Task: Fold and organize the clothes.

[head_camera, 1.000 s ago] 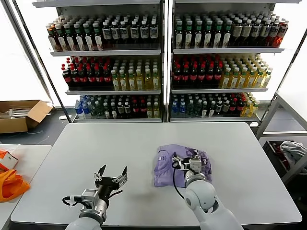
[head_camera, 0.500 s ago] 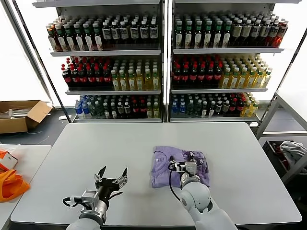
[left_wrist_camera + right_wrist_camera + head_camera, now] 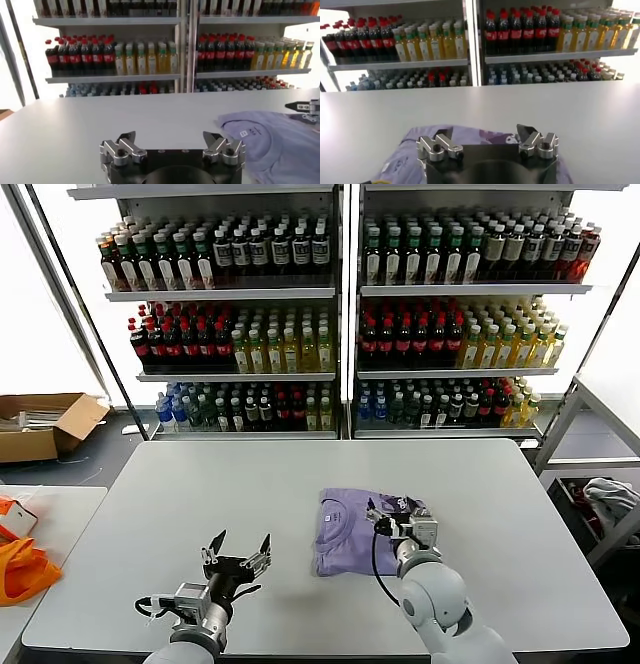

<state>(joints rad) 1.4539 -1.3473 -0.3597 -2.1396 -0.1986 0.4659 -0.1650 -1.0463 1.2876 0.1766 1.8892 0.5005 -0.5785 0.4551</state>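
A folded lavender T-shirt [image 3: 345, 536] lies on the white table [image 3: 280, 484], right of centre, with a dark purple print showing at its far edge. My right gripper [image 3: 397, 514] is open and empty, just above the shirt's right part; the shirt shows under its jaws in the right wrist view [image 3: 420, 142]. My left gripper [image 3: 238, 546] is open and empty over the bare table, well to the left of the shirt. In the left wrist view the shirt [image 3: 272, 142] lies off to one side, with the right gripper's tips [image 3: 302, 106] beyond it.
Shelves of bottled drinks [image 3: 340, 314] stand behind the table. A bright orange fabric [image 3: 22, 569] lies on a side table at the left. A cardboard box [image 3: 45, 424] sits on the floor at the far left. A metal rack [image 3: 590, 484] with cloth stands at the right.
The shirt has kept about the same folded shape and sits slightly left. My right gripper has moved a little right and away from me. The left gripper has barely shifted.
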